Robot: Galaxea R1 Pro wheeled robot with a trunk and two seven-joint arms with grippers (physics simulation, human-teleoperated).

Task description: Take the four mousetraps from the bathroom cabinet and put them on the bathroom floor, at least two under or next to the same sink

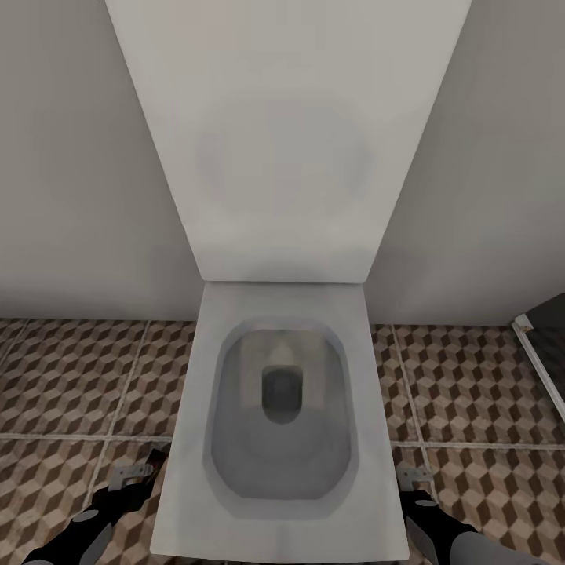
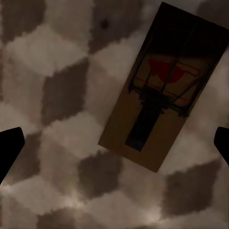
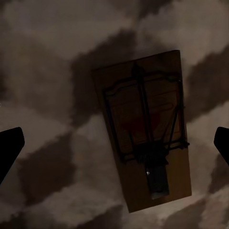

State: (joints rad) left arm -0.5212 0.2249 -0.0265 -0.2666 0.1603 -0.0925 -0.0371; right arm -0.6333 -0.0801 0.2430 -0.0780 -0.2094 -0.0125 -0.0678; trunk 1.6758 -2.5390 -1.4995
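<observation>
Both arms hung low on either side of the white toilet [image 1: 278, 439], the left gripper [image 1: 132, 471] beside its left flank and the right gripper [image 1: 413, 475] beside its right flank, each just above the cube-patterned bathroom floor [image 1: 71, 384].

From the left wrist, 1 mousetrap [image 2: 164, 86] lay flat on the tiles with the dark fingertips [image 2: 9, 148] spread wide and well clear of it, so that hand had let go. From the right wrist, a second mousetrap [image 3: 145, 131] lay flat on the same tiling, the fingertips [image 3: 10, 145] likewise parted and touching nothing.

By my reckoning the placing step was in hand: 2 traps were down by the toilet. No sink stood in sight, so I could not tell whether these 2 lay close enough to one. The next move would call for lifting both arms straight up without brushing the traps.

The toilet bowl stood between the arms. A dark, white-edged panel [image 1: 541, 353] stood to its right.
</observation>
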